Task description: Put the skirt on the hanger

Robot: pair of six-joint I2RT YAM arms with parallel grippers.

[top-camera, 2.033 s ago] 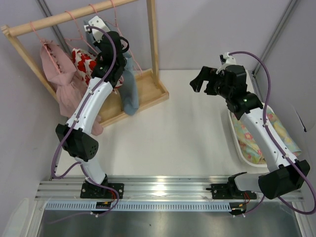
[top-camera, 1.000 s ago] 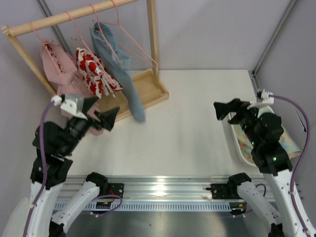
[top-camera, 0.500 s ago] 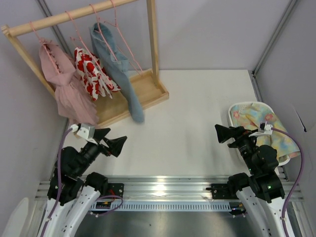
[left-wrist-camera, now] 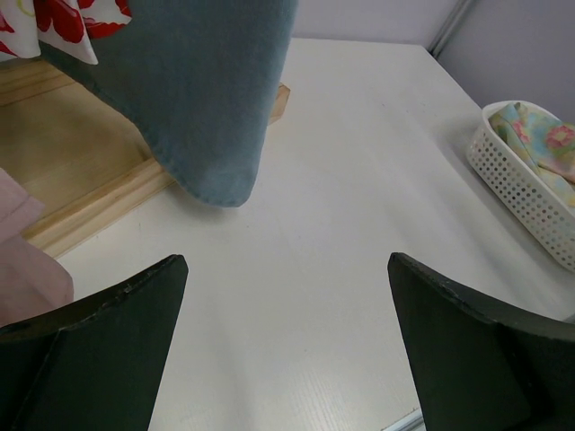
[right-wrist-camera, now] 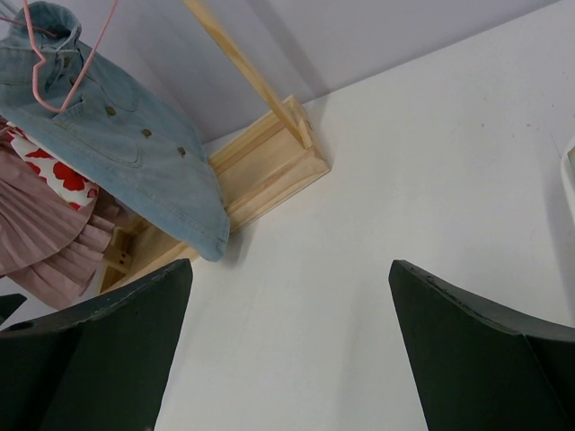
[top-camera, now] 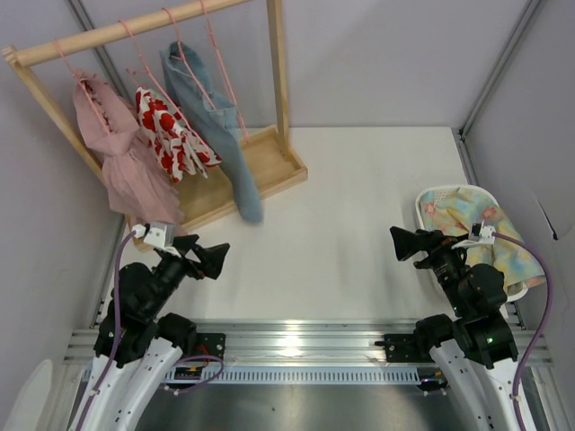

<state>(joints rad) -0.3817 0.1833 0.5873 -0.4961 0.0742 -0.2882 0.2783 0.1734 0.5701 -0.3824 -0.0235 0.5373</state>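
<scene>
The light blue denim skirt [top-camera: 225, 135] hangs from a pink wire hanger [top-camera: 191, 56] on the wooden rack's rod, its hem just above the rack's base. The left wrist view shows its lower end [left-wrist-camera: 202, 90]. In the right wrist view, the skirt [right-wrist-camera: 117, 144] shows buttons, with the hanger [right-wrist-camera: 67, 54] at its top. My left gripper [top-camera: 205, 251] [left-wrist-camera: 286, 265] stands open and empty near the table's front left, well short of the skirt. On the front right, my right gripper [top-camera: 402, 244] [right-wrist-camera: 289, 265] is open too and holds nothing.
The wooden rack [top-camera: 269, 166] stands at the back left. It also carries a pale pink dress [top-camera: 121, 171], a white garment with red hearts [top-camera: 166, 130] and a bare pink hanger [top-camera: 235, 85]. A white basket [top-camera: 425, 220] of patterned cloth sits at the right edge.
Two seconds ago the left arm reached up at the skirt on the rack and the right arm was raised. Both have pulled back to the near edge. The skirt now hangs free.
</scene>
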